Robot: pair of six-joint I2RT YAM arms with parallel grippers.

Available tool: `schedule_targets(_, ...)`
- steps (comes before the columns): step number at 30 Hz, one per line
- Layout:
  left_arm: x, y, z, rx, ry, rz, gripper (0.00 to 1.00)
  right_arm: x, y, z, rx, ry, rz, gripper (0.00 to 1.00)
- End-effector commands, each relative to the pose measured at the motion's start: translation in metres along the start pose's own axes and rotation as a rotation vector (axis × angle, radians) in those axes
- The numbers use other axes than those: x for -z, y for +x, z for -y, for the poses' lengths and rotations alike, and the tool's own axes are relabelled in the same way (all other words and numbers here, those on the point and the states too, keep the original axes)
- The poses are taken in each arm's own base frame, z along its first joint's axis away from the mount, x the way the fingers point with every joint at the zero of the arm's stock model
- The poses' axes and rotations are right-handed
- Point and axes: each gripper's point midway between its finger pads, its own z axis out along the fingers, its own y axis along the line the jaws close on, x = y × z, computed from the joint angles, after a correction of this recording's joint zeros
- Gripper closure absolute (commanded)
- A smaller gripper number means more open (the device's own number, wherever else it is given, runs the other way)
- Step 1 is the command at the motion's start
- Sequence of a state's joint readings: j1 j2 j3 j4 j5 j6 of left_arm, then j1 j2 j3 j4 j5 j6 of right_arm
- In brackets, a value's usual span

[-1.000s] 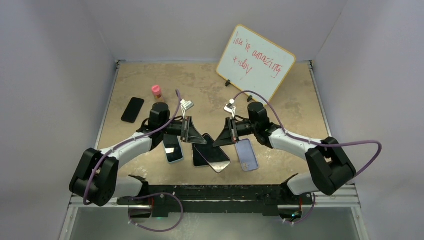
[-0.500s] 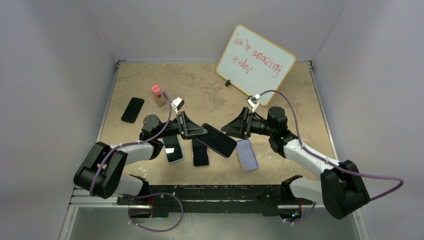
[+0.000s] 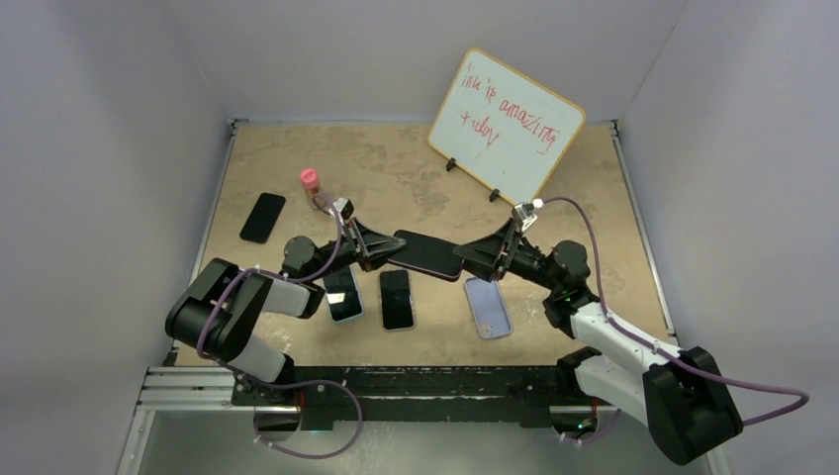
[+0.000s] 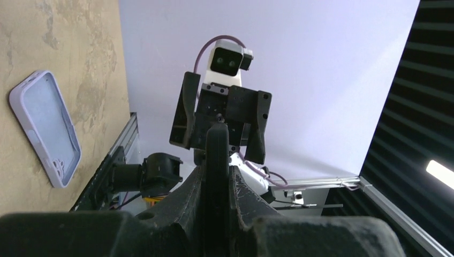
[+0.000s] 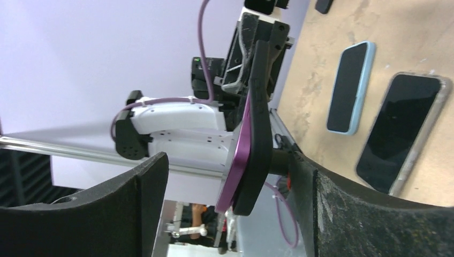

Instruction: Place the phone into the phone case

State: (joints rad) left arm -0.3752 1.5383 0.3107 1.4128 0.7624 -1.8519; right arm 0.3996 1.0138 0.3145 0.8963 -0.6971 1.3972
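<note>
My left gripper (image 3: pixel 374 247) is shut on one end of a purple phone (image 5: pixel 239 160) that lies partly in a black phone case (image 5: pixel 258 112). It holds the pair roughly level above the table (image 3: pixel 416 188). In the left wrist view the case's black edge (image 4: pixel 217 155) is pinched between the fingers. My right gripper (image 3: pixel 482 259) is open and straddles the other end. There the purple edge stands out of the case, with a gap to each finger (image 5: pixel 139 193). A lavender case (image 3: pixel 488 307) lies empty on the table under the right gripper.
A phone in a light-blue case (image 3: pixel 342 293) and a phone in a clear case (image 3: pixel 396 299) lie under the held pair. A bare black phone (image 3: pixel 262 217) and a pink-capped bottle (image 3: pixel 312 183) sit at the left. A whiteboard (image 3: pixel 507 124) leans at the back right.
The right gripper opened wide, drew back, then came in around the phone's end. The left gripper lifted the phone from a low tilt to level.
</note>
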Motion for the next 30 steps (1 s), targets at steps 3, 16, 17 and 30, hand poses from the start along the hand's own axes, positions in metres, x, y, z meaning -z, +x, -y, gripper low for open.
schedule_targets(3, 0.010, 0.013, 0.075, -0.215, 0.309, 0.008, 1.00, 0.005, -0.006, -0.036, -0.001, -0.158, 0.048, 0.34)
schedule_targets(16, 0.011, 0.022, 0.071, -0.250, 0.287, -0.046, 0.76, 0.001, -0.013, -0.032, 0.015, -0.125, 0.069, 0.95)
schedule_targets(17, 0.011, 0.023, 0.070, -0.255, 0.278, -0.050, 0.73, 0.000, -0.013, -0.030, 0.013, -0.117, 0.070, 1.00)
schedule_targets(30, -0.001, 0.029, 0.062, -0.493, 0.090, -0.136, 0.92, -0.002, -0.011, -0.017, 0.118, 0.049, 0.017, 0.66)
